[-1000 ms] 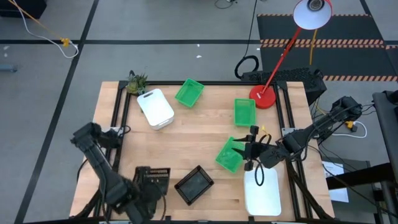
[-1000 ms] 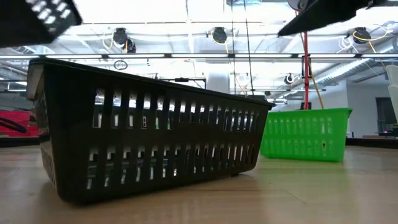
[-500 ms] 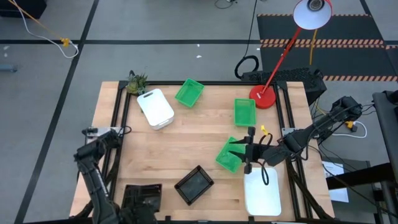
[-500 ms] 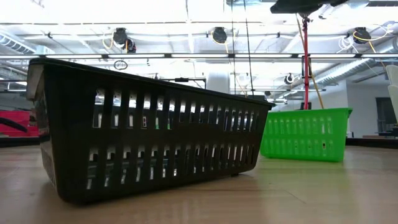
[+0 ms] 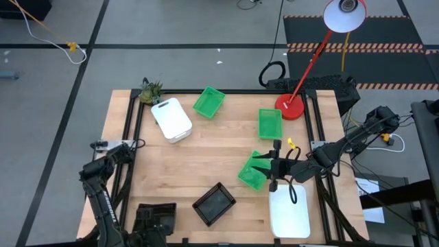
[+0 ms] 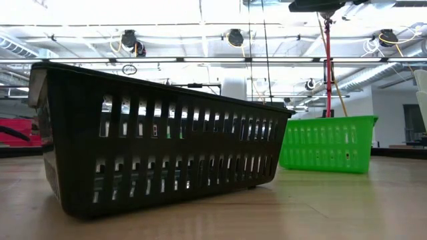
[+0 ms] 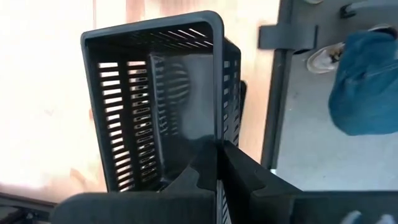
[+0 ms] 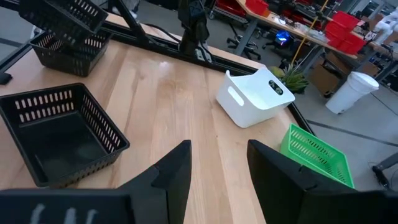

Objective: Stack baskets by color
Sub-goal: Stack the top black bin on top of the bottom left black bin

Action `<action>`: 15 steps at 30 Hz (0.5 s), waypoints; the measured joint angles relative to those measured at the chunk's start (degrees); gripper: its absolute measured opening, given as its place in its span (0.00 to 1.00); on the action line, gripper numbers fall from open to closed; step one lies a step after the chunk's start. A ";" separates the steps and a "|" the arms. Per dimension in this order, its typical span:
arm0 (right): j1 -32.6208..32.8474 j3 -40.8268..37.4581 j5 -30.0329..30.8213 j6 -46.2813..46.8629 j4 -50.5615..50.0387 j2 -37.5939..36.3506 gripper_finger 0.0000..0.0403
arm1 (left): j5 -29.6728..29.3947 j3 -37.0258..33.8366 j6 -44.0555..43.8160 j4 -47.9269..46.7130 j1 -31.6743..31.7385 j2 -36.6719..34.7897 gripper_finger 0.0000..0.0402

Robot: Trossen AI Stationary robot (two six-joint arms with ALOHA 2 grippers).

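Since a second ago, left claw (image 7: 219, 163) has carried its slotted black basket (image 5: 155, 218) toward the wooden tabletop's (image 5: 219, 147) near-left corner, pinching the rim. Right claw (image 8: 217, 165) hovers open by tilted green basket (image 5: 252, 171).

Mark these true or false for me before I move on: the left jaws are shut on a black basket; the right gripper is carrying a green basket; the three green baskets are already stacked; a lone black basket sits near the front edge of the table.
1. The left gripper has its jaws shut on a black basket's wall. True.
2. The right gripper carries a green basket. False: its jaws are open and empty.
3. The green baskets are in one stack. False: they lie in three separate spots.
4. A lone black basket sits near the table's front edge. True.
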 joint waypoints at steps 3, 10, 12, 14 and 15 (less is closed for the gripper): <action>0.00 0.00 0.00 0.02 -0.13 0.00 0.37 | 0.23 -1.75 -0.02 -0.12 -0.13 0.00 0.01; 0.00 0.00 0.00 0.29 -0.22 -0.01 0.37 | 1.08 -4.02 -0.25 0.04 -0.38 0.00 0.02; 0.00 0.00 -0.01 0.39 -0.22 -0.01 0.37 | 1.94 -4.58 -0.58 0.15 -0.68 0.00 0.01; 0.00 0.00 -0.02 0.42 -0.21 -0.01 0.37 | 2.24 -4.97 -1.14 0.57 -1.14 0.00 0.01; 0.00 0.00 -0.02 0.44 -0.23 -0.01 0.37 | 2.22 -5.18 -1.24 0.95 -1.37 0.00 0.02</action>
